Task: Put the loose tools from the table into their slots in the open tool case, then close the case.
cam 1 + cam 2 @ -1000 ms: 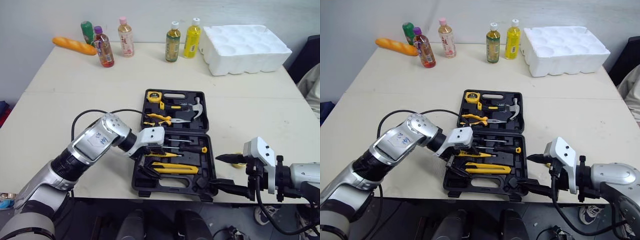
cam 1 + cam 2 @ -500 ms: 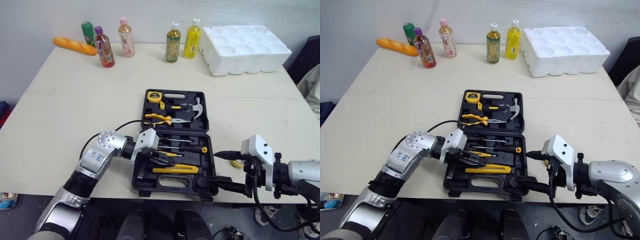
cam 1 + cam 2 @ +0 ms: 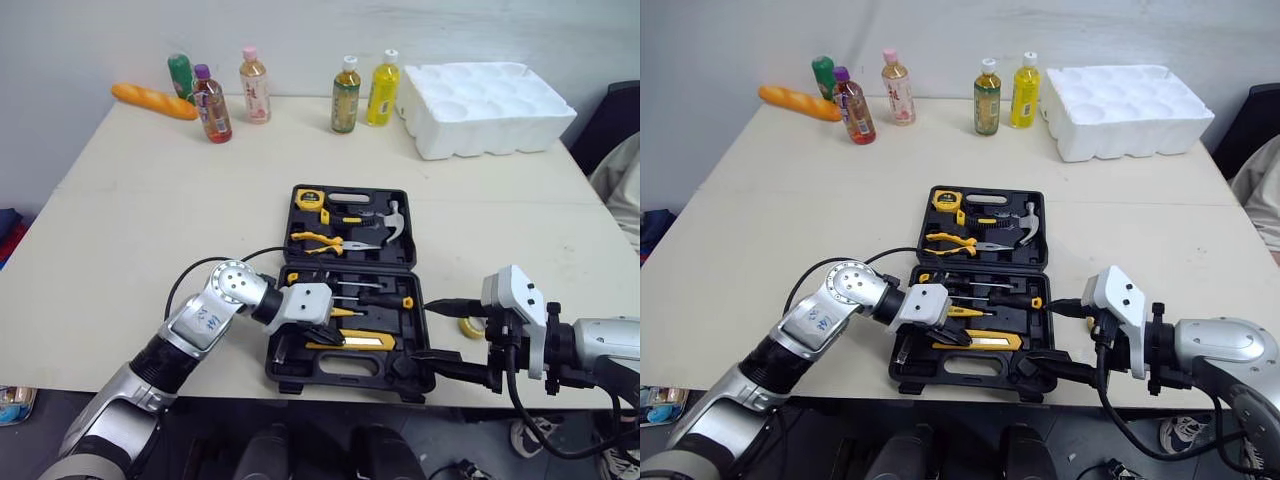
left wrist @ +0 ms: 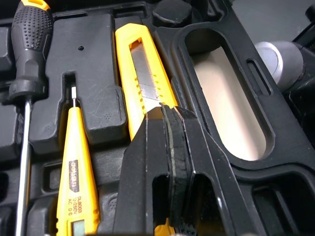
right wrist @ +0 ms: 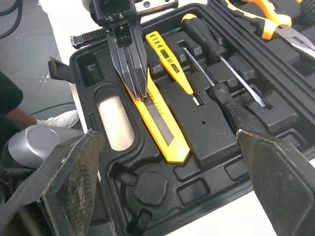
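Your left gripper (image 3: 326, 336) has slid inward, fingers together, seemingly pressing the yellow knife (image 4: 142, 69) into its slot in the case (image 3: 285, 372). Your right gripper (image 3: 427, 330) hangs spread; fetch the yellow roll (image 3: 470, 328) beside it next.

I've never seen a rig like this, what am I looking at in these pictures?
It is a humanoid robot with two arms. The two wide pictures come from its head, looking down; the two close-ups come from cameras on its wrists. On the table lies an open tool case with tools in slots, a yellow roll beside it, and bottles, a bread loaf and a foam tray farther back. The left gripper, fingers shut, points at the yellow utility knife in the case. The right gripper is open near the case's right front corner, holding nothing.
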Controlling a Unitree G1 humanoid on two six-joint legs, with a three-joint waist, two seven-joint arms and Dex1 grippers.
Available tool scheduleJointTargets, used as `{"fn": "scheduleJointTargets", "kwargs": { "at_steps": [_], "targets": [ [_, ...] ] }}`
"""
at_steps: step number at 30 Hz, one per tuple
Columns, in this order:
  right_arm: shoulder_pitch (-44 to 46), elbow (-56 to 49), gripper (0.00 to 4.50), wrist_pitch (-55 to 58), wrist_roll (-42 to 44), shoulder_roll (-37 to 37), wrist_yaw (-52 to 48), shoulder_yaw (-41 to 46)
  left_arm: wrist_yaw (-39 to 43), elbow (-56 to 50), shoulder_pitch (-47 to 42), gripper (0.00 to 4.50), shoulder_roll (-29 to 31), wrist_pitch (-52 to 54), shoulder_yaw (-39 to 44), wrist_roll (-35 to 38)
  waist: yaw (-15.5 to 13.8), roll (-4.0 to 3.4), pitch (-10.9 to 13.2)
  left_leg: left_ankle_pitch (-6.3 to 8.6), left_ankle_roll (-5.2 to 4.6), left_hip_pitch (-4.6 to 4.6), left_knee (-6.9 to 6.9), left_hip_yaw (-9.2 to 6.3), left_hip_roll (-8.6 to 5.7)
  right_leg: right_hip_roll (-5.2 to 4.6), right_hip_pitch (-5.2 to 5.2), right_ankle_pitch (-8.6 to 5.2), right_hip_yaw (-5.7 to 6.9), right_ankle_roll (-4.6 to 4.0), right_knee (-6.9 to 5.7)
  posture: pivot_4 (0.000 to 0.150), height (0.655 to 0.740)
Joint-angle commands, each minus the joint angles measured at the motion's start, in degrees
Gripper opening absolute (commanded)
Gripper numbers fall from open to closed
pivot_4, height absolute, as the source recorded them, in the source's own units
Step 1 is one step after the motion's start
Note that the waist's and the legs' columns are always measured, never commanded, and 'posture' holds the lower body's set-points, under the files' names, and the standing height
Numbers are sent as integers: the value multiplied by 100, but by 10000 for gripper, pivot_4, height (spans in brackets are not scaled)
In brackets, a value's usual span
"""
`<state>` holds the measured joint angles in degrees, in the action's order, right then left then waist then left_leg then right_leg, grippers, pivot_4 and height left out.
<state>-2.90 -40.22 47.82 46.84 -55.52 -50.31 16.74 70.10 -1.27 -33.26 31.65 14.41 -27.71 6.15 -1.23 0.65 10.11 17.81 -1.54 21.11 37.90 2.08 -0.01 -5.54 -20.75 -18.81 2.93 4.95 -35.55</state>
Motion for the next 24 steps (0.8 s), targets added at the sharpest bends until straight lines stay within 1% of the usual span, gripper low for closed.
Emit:
{"fn": "scheduleJointTargets", "kwargs": {
  "at_steps": [1,4,6,7,8,9,11,12,13,14,15,16,17,18,19,20,21,24],
  "targets": [
    [-30,-127,45000,-11,89,-45,46,170,-65,488,208,347,106,209,-317,-491,1,-5,-8,1,0,0,0,-1,1,-1,1,0,0,0,2,1500,7384],
    [-76,-130,45000,-19,87,-53,59,191,-8,403,243,347,86,151,-186,-300,1,-9,-11,1,0,0,0,-3,1,-2,1,0,0,0,3,1500,7384],
    [-120,-91,45000,-58,4,-76,60,211,-250,258,350,347,-83,-118,308,60,9,-13,-11,1,1,1,0,-2,2,-2,0,0,0,-1,4,1500,7384],
    [-155,-68,45000,-77,-44,-85,68,245,-419,182,383,347,-254,-252,680,345,8,-15,-9,1,1,3,0,-2,2,-3,-2,0,0,-1,5,1500,7384],
    [-234,-37,45000,-108,-121,-81,100,335,-496,-12,366,347,-335,299,1186,939,3,-15,-4,1,1,6,0,-2,2,-4,-4,0,0,-1,5,1500,7384],
    [-302,-19,45000,-135,-173,-74,121,404,-529,-158,354,347,-376,745,1509,1347,2,-9,4,1,1,14,1,-4,2,-4,-10,0,2,0,4,1500,7384],
    [-555,4,45000,-160,-259,-19,171,792,-376,-506,559,6795,-106,1331,2147,2066,-1,-6,8,-6,9,56,9,-5,2,-4,-58,0,2,1,-12,1500,7384],
    [-655,8,45000,-162,-269,-1,164,947,-341,-619,649,9718,0,1464,2319,2237,7,-7,7,-14,22,67,11,-5,2,-3,-70,1,4,1,-16,1500,7384],
    [-920,66,45000,-155,-320,2,37,1327,-427,-722,849,13885,241,1588,2681,2333,15,-13,6,-32,52,75,11,-6,2,-1,-79,0,6,1,-16,1500,7384],
    [-1188,147,45000,-180,-407,-6,-112,1683,-555,-772,1031,19106,459,1720,3033,2403,21,-17,5,-35,55,75,8,-4,3,1,-78,0,7,-1,-15,1500,7384],
    [-1388,206,45000,-217,-469,-12,-225,1931,-663,-823,1163,23472,603,1808,3261,2451,21,-17,5,-35,55,73,5,-3,3,4,-75,0,7,-1,-12,1500,7384],
    [-1664,375,45000,-280,-641,-33,-404,2281,-840,-721,1363,23928,813,1891,3644,2415,23,-17,6,-35,55,73,5,-3,3,4,-75,0,7,-1,-12,1500,7384],
    [-1849,553,45000,-332,-740,-53,-565,2577,-930,-618,1563,30847,998,1949,3953,2391,8,-19,7,-35,52,72,5,0,2,5,-72,0,8,0,-12,1500,7384],
    [-2062,916,45000,-411,-910,-93,-770,2999,-901,-338,1926,33124,1333,1842,4432,2243,1,-20,8,-36,45,74,8,0,-1,3,-72,1,8,2,-13,1500,7384],
    [-2299,1313,45000,-610,-1178,-140,-960,3328,-870,-72,2268,37429,1625,1675,4847,2087,7,-15,11,-32,32,73,6,0,-3,0,-71,2,6,4,-11,1500,7384],
    [-2452,1573,45000,-770,-1351,-171,-1090,3520,-850,78,2497,40770,1814,1549,5082,2017,30,-13,13,-13,4,72,5,1,-2,1,-73,2,4,3,-12,1500,7384],
    [-2637,1863,45000,-1041,-1629,-204,-1192,3640,-878,188,2663,44562,1944,1503,5281,2011,48,-11,14,-9,4,70,1,3,-1,1,-75,1,1,2,-9,1500,7384],
    [-2814,2361,45000,-1465,-1982,-235,-1359,3806,-996,436,2849,44562,2102,1383,5580,2041,0,-11,14,0,-2,50,-27,5,-6,-16,-67,-3,-7,-6,6,1500,7384]
  ]
}}
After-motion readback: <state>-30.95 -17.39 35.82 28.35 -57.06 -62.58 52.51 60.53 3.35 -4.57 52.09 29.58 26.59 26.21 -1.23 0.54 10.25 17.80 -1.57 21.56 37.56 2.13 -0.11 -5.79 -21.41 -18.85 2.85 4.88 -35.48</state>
